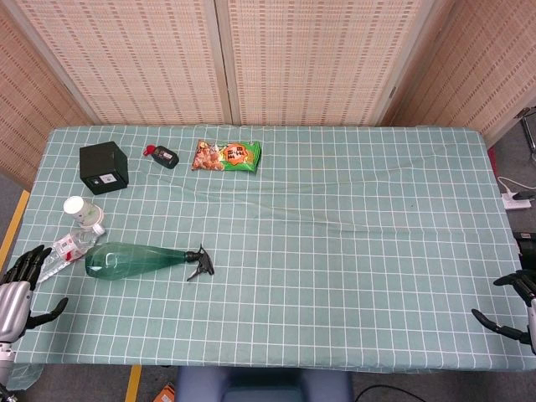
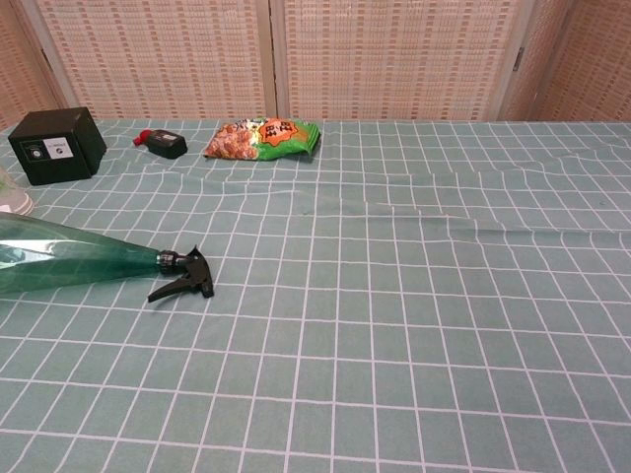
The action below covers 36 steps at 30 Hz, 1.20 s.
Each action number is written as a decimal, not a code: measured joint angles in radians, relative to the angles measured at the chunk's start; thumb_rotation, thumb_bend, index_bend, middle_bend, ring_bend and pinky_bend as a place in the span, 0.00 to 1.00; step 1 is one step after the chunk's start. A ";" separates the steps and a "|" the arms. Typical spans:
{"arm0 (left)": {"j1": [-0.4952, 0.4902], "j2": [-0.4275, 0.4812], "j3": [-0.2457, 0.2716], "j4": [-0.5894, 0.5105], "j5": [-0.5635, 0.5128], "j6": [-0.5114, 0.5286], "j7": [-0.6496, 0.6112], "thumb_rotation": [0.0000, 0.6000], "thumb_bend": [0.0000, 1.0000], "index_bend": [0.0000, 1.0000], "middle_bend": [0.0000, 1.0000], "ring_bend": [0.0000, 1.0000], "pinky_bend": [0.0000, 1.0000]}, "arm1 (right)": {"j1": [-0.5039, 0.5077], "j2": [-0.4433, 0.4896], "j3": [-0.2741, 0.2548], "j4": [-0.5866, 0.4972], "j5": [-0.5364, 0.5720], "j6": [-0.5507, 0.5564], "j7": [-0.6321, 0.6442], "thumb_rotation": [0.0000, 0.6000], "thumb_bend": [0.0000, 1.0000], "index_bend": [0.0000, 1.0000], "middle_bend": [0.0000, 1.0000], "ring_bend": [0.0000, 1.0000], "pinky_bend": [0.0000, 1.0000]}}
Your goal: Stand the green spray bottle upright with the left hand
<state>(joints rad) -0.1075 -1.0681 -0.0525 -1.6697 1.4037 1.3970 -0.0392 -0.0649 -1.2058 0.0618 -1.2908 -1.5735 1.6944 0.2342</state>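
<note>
The green spray bottle (image 1: 134, 260) lies on its side at the table's left, its black trigger nozzle (image 1: 201, 263) pointing right. The chest view shows the same bottle (image 2: 69, 258) cut off by the left edge, with its nozzle (image 2: 184, 275) on the cloth. My left hand (image 1: 18, 289) hangs at the table's front left corner, left of the bottle's base and apart from it, fingers spread and holding nothing. My right hand (image 1: 517, 306) sits at the far right edge, fingers apart and empty. Neither hand shows in the chest view.
A lying clear plastic bottle (image 1: 71, 247) and a white cup (image 1: 80, 209) sit just behind the spray bottle's base. Further back are a black box (image 1: 104, 167), a small black device (image 1: 164, 156) and a snack bag (image 1: 228, 156). Green checked cloth (image 1: 352, 251) covers the table.
</note>
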 measured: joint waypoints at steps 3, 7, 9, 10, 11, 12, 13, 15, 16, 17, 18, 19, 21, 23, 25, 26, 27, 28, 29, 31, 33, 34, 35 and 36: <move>0.000 0.001 0.001 0.001 0.002 -0.001 -0.005 1.00 0.25 0.00 0.00 0.00 0.16 | 0.000 -0.001 0.000 -0.002 0.001 0.001 -0.003 1.00 0.00 0.46 0.43 0.29 0.28; 0.001 0.003 0.002 0.001 0.006 0.003 -0.009 1.00 0.25 0.00 0.00 0.00 0.16 | -0.001 -0.002 0.001 0.000 0.001 0.003 0.000 1.00 0.00 0.46 0.44 0.30 0.29; 0.002 0.001 0.003 0.002 0.009 0.005 -0.009 1.00 0.25 0.00 0.00 0.00 0.16 | -0.001 -0.003 0.002 0.003 0.001 0.004 0.002 1.00 0.00 0.46 0.44 0.30 0.29; 0.002 0.001 0.003 0.002 0.009 0.005 -0.009 1.00 0.25 0.00 0.00 0.00 0.16 | 0.000 -0.003 0.002 0.003 0.001 0.003 0.003 1.00 0.00 0.46 0.44 0.30 0.29; 0.001 0.000 0.002 0.004 0.009 0.004 -0.009 1.00 0.25 0.00 0.00 0.00 0.16 | 0.000 -0.003 0.002 0.002 0.001 0.003 0.001 1.00 0.00 0.46 0.44 0.30 0.29; 0.000 -0.001 0.002 0.004 0.008 0.002 -0.010 1.00 0.25 0.00 0.00 0.00 0.16 | 0.001 -0.003 0.002 0.001 0.001 0.002 -0.001 1.00 0.00 0.46 0.44 0.30 0.29; 0.000 -0.001 0.002 0.005 0.007 0.000 -0.011 1.00 0.25 0.00 0.00 0.00 0.16 | 0.001 -0.003 0.002 -0.001 0.001 0.000 -0.003 1.00 0.00 0.46 0.44 0.30 0.29; -0.001 0.001 0.001 0.007 0.008 0.001 -0.013 1.00 0.25 0.00 0.00 0.00 0.16 | 0.002 -0.001 0.002 -0.007 0.002 -0.002 -0.009 1.00 0.00 0.46 0.44 0.30 0.29; 0.000 0.001 0.002 0.008 0.011 0.003 -0.012 1.00 0.25 0.00 0.00 0.00 0.16 | 0.002 -0.001 0.002 -0.009 0.003 -0.002 -0.012 1.00 0.00 0.46 0.44 0.30 0.29; 0.000 0.002 0.002 0.010 0.018 0.008 -0.009 1.00 0.25 0.00 0.00 0.00 0.16 | 0.002 -0.001 0.002 -0.011 0.003 -0.001 -0.014 1.00 0.00 0.46 0.44 0.30 0.29; 0.001 0.002 0.003 0.011 0.027 0.015 -0.005 1.00 0.25 0.00 0.00 0.00 0.16 | 0.002 -0.001 0.003 -0.012 0.003 -0.001 -0.015 1.00 0.00 0.46 0.44 0.30 0.29; 0.002 0.002 0.004 0.012 0.038 0.024 0.001 1.00 0.25 0.00 0.00 0.00 0.16 | 0.002 -0.002 0.003 -0.012 0.002 0.000 -0.016 1.00 0.00 0.46 0.44 0.30 0.29; 0.005 0.005 0.007 0.010 0.072 0.053 0.024 1.00 0.25 0.00 0.00 0.01 0.16 | 0.003 -0.002 0.003 -0.014 0.003 -0.003 -0.021 1.00 0.00 0.47 0.44 0.30 0.29; 0.010 0.010 0.010 -0.009 0.109 0.087 0.057 1.00 0.25 0.00 0.01 0.03 0.18 | 0.005 0.002 0.003 -0.020 0.005 -0.010 -0.024 1.00 0.00 0.46 0.44 0.30 0.29; 0.013 0.019 0.014 -0.038 0.129 0.103 0.091 1.00 0.25 0.00 0.02 0.04 0.19 | 0.006 0.005 0.002 -0.024 0.005 -0.014 -0.028 1.00 0.00 0.47 0.44 0.30 0.29; 0.013 0.026 0.018 -0.062 0.137 0.106 0.121 1.00 0.25 0.00 0.03 0.04 0.19 | 0.006 0.006 0.002 -0.025 0.005 -0.013 -0.028 1.00 0.00 0.47 0.44 0.30 0.29; 0.012 0.032 0.020 -0.084 0.142 0.104 0.147 1.00 0.25 0.00 0.03 0.04 0.19 | 0.006 0.007 0.002 -0.025 0.005 -0.014 -0.027 1.00 0.00 0.47 0.44 0.30 0.29; 0.011 0.037 0.022 -0.109 0.146 0.101 0.175 1.00 0.25 0.00 0.03 0.04 0.19 | 0.006 0.007 0.001 -0.025 0.005 -0.014 -0.025 1.00 0.00 0.47 0.44 0.30 0.29; 0.007 0.044 0.023 -0.143 0.150 0.095 0.215 1.00 0.25 0.00 0.04 0.05 0.19 | 0.007 0.008 0.000 -0.025 0.004 -0.015 -0.023 1.00 0.00 0.47 0.44 0.30 0.29; -0.001 0.051 0.023 -0.193 0.153 0.080 0.283 1.00 0.25 0.00 0.06 0.07 0.20 | 0.007 0.010 0.000 -0.024 0.004 -0.016 -0.021 1.00 0.00 0.47 0.44 0.30 0.29; -0.016 0.056 0.022 -0.254 0.152 0.058 0.373 1.00 0.25 0.00 0.06 0.07 0.20 | 0.007 0.011 -0.001 -0.023 0.003 -0.017 -0.017 1.00 0.00 0.47 0.44 0.30 0.29; -0.023 0.057 0.020 -0.282 0.151 0.048 0.416 1.00 0.25 0.00 0.07 0.08 0.21 | 0.007 0.011 -0.001 -0.023 0.003 -0.017 -0.016 1.00 0.00 0.47 0.44 0.30 0.29; -0.033 0.057 0.016 -0.319 0.148 0.034 0.475 1.00 0.25 0.00 0.08 0.09 0.21 | 0.008 0.012 -0.001 -0.022 0.003 -0.018 -0.015 1.00 0.00 0.47 0.44 0.30 0.29; -0.042 0.055 0.012 -0.347 0.143 0.025 0.521 1.00 0.25 0.00 0.09 0.10 0.22 | 0.008 0.012 -0.002 -0.021 0.003 -0.019 -0.013 1.00 0.00 0.46 0.44 0.30 0.29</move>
<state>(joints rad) -0.1492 -1.0126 -0.0401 -2.0168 1.5470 1.4219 0.4823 -0.0569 -1.1939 0.0600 -1.3123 -1.5710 1.6756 0.2208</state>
